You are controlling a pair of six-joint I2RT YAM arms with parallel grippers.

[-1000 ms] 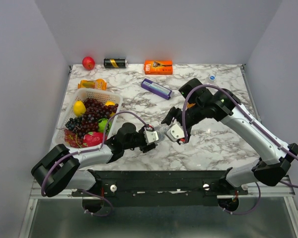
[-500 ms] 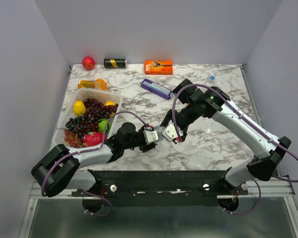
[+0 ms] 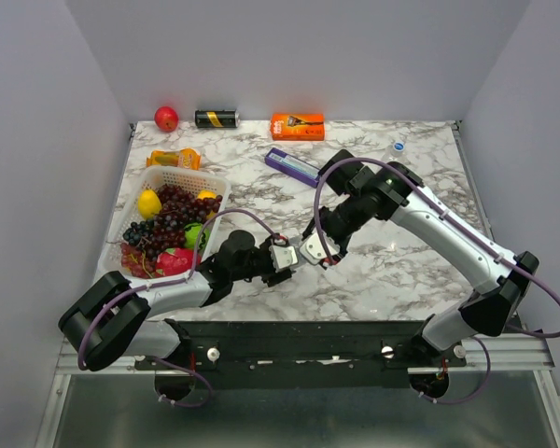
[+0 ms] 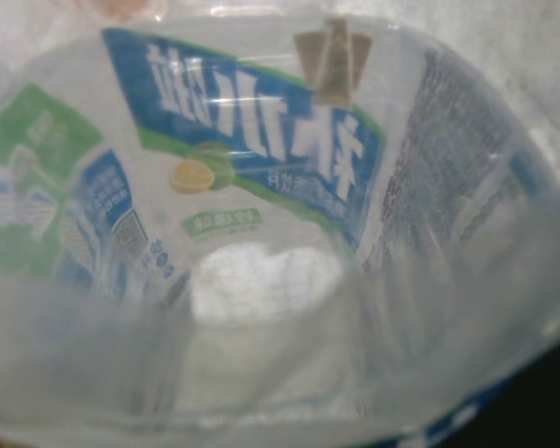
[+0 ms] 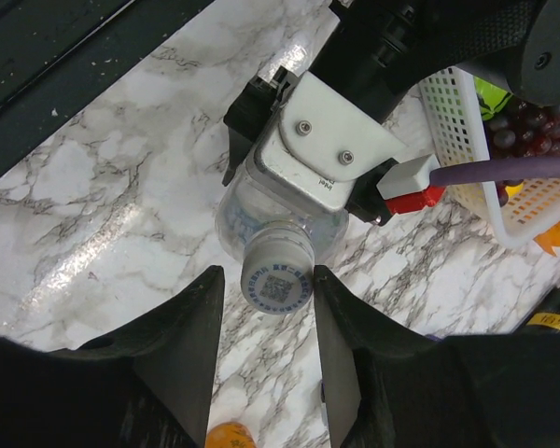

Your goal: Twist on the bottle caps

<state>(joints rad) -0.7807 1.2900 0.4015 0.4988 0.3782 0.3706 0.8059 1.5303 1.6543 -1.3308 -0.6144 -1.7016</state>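
My left gripper [image 3: 286, 256] is shut on a clear bottle [image 4: 261, 187] with a blue-and-green label. The bottle fills the left wrist view and hides that gripper's fingers. In the right wrist view the bottle [image 5: 235, 222] points its neck at the camera. A whitish cap [image 5: 276, 280] with a printed code sits on the neck. My right gripper [image 5: 267, 276] straddles this cap. Its right finger touches the cap's side, and a thin strip of marble shows between the left finger and the cap. From above, the two grippers meet near the table's front middle, right gripper [image 3: 312, 250]. A blue cap [image 3: 399, 147] is at the back right.
A white basket [image 3: 184, 175] of fruit stands at the left, an orange packet [image 3: 175, 159] behind it. Along the back wall lie a red apple [image 3: 166, 118], a black can [image 3: 217, 119] and an orange box [image 3: 297, 126]. A purple box [image 3: 294, 167] lies mid-table. Something round and orange [image 5: 231, 435] sits below my right fingers.
My right arm has swung left to the bottle's neck and its jaws have narrowed around the cap. The left arm and the bottle have stayed put.
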